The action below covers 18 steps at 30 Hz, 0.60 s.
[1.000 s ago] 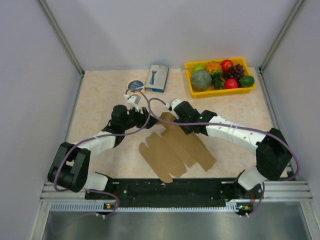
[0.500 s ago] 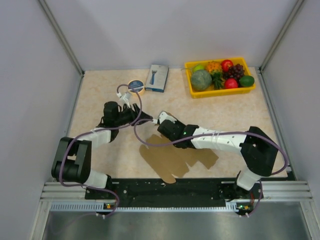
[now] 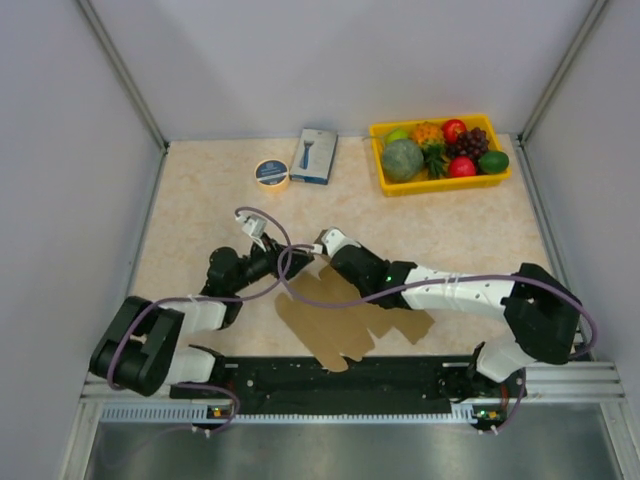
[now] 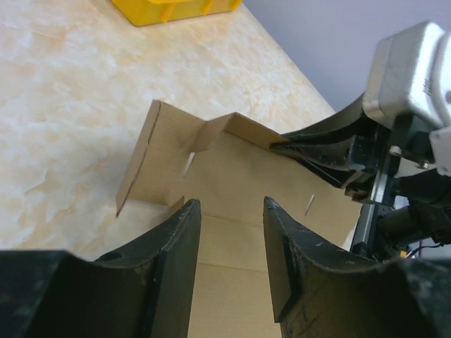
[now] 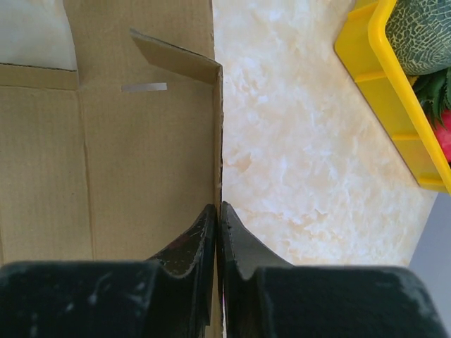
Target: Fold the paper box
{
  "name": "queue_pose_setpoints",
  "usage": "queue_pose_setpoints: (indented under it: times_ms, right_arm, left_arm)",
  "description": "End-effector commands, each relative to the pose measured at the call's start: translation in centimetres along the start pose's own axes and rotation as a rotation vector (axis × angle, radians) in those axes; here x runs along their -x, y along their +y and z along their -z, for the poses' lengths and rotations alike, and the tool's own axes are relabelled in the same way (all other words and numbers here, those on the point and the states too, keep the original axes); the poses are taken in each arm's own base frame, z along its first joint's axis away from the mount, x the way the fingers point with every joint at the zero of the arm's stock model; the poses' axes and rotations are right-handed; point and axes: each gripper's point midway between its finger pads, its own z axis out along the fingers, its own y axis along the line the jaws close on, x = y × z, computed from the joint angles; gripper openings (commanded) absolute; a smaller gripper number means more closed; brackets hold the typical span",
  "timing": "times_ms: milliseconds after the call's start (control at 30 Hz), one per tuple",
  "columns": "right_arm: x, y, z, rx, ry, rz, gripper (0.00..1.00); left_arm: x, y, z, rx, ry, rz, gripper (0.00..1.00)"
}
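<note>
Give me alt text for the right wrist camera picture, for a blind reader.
The right tool pinches one edge of a brown cardboard box, a small flap folded inward at its far corner. To the right are a pale marbled table and a yellow tray holding a green melon.

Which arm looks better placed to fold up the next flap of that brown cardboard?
Probably left: the left fingers stand open over the paper box, free, while the right fingers pinch its raised wall.

I see the brown cardboard box blank [image 3: 345, 318] nearest me, yellow plastic tray [image 3: 441, 185] behind right, blue-and-white carton [image 3: 315, 156] left of it
</note>
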Motion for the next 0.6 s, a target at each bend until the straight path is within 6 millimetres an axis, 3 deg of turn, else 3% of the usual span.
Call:
queue_pose_setpoints:
  times_ms: [0, 100, 167, 333, 433, 500, 567]
  right_arm:
    - [3.1, -0.9, 1.2, 0.033, -0.200, -0.076, 0.07]
    - [3.0, -0.4, 1.4, 0.075, -0.240, -0.059, 0.08]
    - [4.0, -0.4, 1.7, 0.098, -0.287, -0.073, 0.08]
    - [4.2, -0.4, 1.8, 0.146, -0.310, -0.054, 0.08]
    - [4.5, -0.9, 1.4, 0.151, -0.323, -0.054, 0.08]
    - [4.6, -1.8, 1.1, 0.135, -0.332, -0.056, 0.05]
    - [4.7, -2.1, 0.8, 0.133, -0.350, 0.007, 0.03]
  left_arm:
    - [3.4, -3.0, -1.2, -0.169, -0.159, -0.054, 0.46]
    - [3.2, -3.6, -2.4, -0.231, -0.164, -0.068, 0.52]
    - [2.8, -4.0, -2.9, -0.256, -0.171, -0.113, 0.57]
    - [2.2, -3.1, -4.5, -0.208, -0.134, -0.201, 0.64]
    - [2.0, -2.4, -5.2, -0.149, -0.100, -0.237, 0.61]
    - [2.5, -2.5, -4.8, -0.129, -0.106, -0.230, 0.51]
    - [2.9, -3.9, -3.8, -0.160, -0.114, -0.196, 0.50]
